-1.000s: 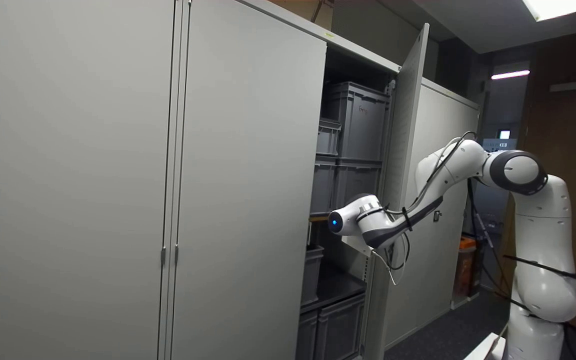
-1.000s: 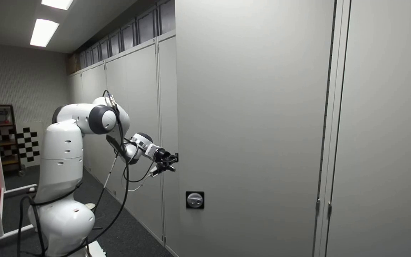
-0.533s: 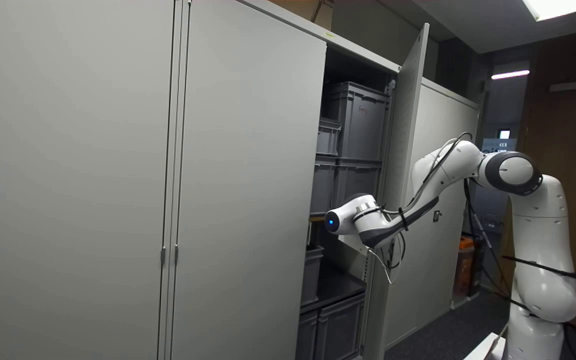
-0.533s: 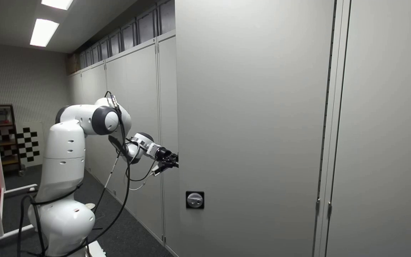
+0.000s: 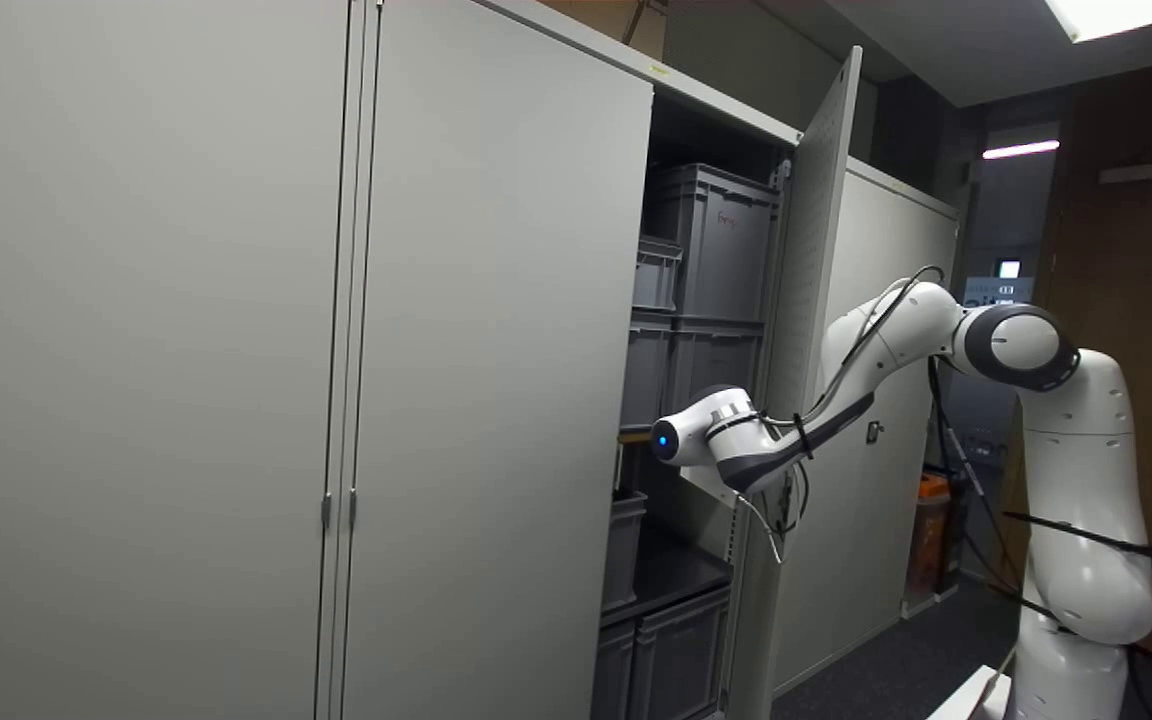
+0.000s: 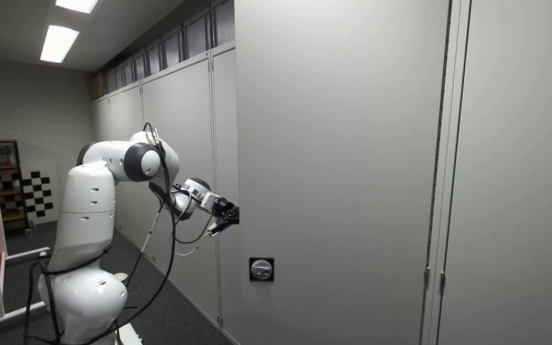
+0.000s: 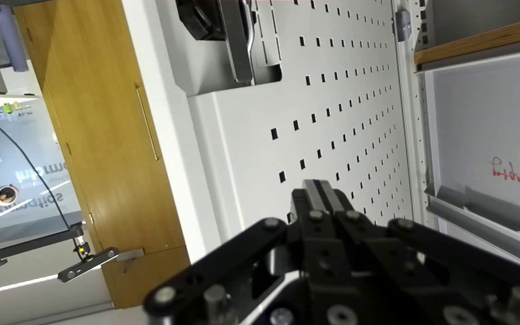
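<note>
Nearest in the wrist view is the gripper (image 7: 323,186), which is clenched, its two fingers (image 7: 313,194) lying one against the other. Before it stands the cabinet door (image 7: 237,131), swung open; its inner side is a pale grey sheet with rows of small square holes and, toward the top of the wrist view, a dark latch (image 7: 237,45) sunk in it. Whether the gripper touches this door I cannot tell, because in an exterior view its tips are hidden behind the door's edge, higher than the round lock (image 6: 261,269) on the smooth outer face. Past the hinged side is the inside of the cabinet (image 5: 726,108), where grey boxes (image 5: 729,265) are standing on shelves (image 5: 681,565), and a wooden strip (image 7: 490,38) is seen there. Further pale cabinets (image 6: 180,105) continue in a row, with dark grey bins (image 6: 171,50) on top. The floor (image 6: 175,302) is dark and carpeted, and the ceiling lamps (image 6: 59,44) are lit. Farther away there are a brown wooden door (image 7: 93,135), a glass wall (image 7: 20,140) and a checkered board (image 6: 36,191). About the writing: one box (image 7: 472,117) carries "Empty" in red handwriting, and the glass wall bears "informatics" more than once, partly cut off; both words are upside down in the wrist view. The yellow label (image 5: 658,70) on the cabinet is too small to be read.
</note>
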Robot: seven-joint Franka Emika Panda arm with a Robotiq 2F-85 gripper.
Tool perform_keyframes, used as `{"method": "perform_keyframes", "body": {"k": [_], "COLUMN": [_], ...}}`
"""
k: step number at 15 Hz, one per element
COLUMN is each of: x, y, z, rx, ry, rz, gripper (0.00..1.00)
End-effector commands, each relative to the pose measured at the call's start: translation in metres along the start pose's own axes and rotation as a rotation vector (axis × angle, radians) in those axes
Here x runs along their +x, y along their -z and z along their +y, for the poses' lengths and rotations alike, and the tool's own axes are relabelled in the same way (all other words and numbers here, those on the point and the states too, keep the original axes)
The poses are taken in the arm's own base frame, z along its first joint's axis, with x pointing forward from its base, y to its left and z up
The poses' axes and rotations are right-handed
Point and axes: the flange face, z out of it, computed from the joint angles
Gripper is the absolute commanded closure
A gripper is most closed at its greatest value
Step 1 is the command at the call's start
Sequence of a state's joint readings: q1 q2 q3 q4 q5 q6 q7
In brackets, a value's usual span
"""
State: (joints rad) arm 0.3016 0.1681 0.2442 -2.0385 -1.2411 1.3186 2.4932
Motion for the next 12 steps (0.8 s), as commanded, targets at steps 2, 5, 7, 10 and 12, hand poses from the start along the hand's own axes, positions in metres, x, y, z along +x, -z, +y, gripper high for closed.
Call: {"method": "perform_keyframes", "body": {"k": [2, 5, 7, 10, 12], "x": [0.008, 0.008, 0.008, 0.009, 0.010], "y": [-0.020, -0.030, -0.035, -0.037, -0.036], "z": [-0.001, 0.002, 0.004, 0.005, 0.006], "rx": [-0.051, -0.070, -0.083, -0.108, -0.139], "ry": [-0.003, 0.001, 0.008, 0.004, 0.004], "rz": [0.033, 0.045, 0.052, 0.055, 0.031], "gripper": [1.00, 1.00, 1.00, 1.00, 1.00]}}
